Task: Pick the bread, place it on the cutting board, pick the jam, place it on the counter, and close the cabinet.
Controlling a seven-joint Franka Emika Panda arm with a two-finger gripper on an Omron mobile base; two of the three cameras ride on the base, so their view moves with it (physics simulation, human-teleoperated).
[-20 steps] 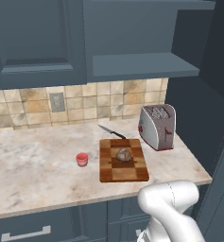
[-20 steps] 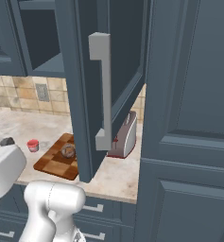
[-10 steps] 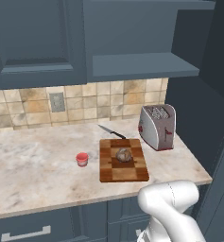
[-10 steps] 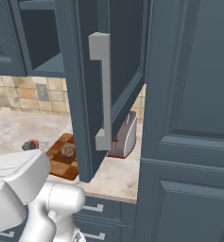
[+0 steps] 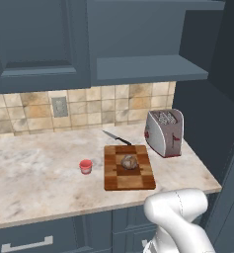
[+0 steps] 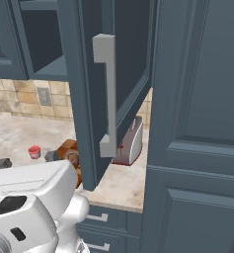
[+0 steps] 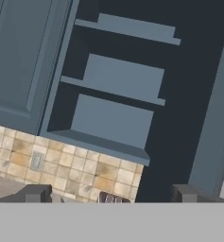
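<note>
From the left base view, the bread [image 5: 129, 161] is sitting at the middle of the board [image 5: 129, 168], which is lying near the front edge of the worktop [image 5: 34, 178], and the jam [image 5: 86, 166] is standing on the stone just beside the board's left edge; a knife [image 5: 116, 138] and a toaster [image 5: 164, 132] are resting toward the back right. From the right base view, the cabinet door [image 6: 86, 94] is swinging out over the worktop's right end, its handle [image 6: 107, 94] facing the camera. In the hand view, the gripper [image 7: 111, 194] is pointing up into the open shelves [image 7: 118, 80], jaws spread wide and empty. Closing the door looks like the remaining step; the hand likely needs to get behind the door's outer face and push it shut
</note>
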